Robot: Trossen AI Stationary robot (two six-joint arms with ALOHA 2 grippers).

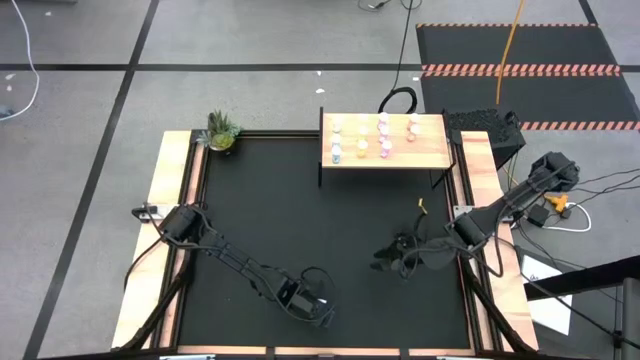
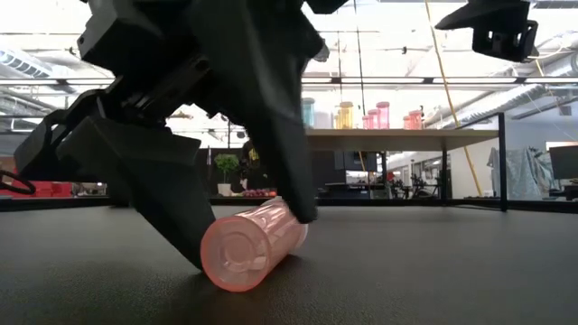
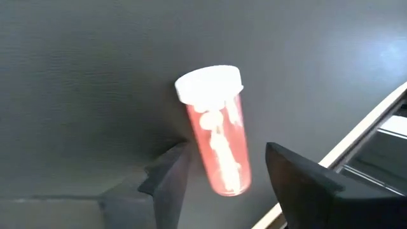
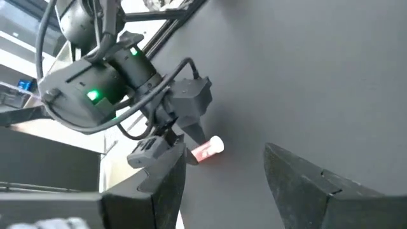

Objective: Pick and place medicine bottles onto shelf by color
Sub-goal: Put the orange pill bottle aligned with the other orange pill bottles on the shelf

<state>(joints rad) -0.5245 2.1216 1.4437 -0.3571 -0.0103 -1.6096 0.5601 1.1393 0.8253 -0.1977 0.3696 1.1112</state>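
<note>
A pink medicine bottle (image 3: 217,146) with a white cap (image 3: 208,83) lies on its side on the black table, near the front edge. Its bottom (image 2: 237,255) faces the low camera. My left gripper (image 1: 316,310) is down over it, open, slanting downward. One finger (image 3: 172,172) stands on each side of the bottle's body. My right gripper (image 1: 392,258) hangs open above the table's right half with nothing between its fingers. Several medicine bottles (image 1: 383,138) stand upright on the shelf (image 1: 440,152) at the far right. My left gripper straddles the lower half of the pink bottle's body (image 3: 229,178), which rests on its side on the table. One finger (image 3: 181,159) is close against the bottle's side, and a gap shows at the other finger (image 3: 286,172). I cannot tell whether either touches it.
A small potted plant (image 1: 222,131) stands at the table's far left corner. Wooden rails (image 1: 172,200) run along the table's sides. The black tabletop (image 1: 300,210) between the arms and the shelf is bare.
</note>
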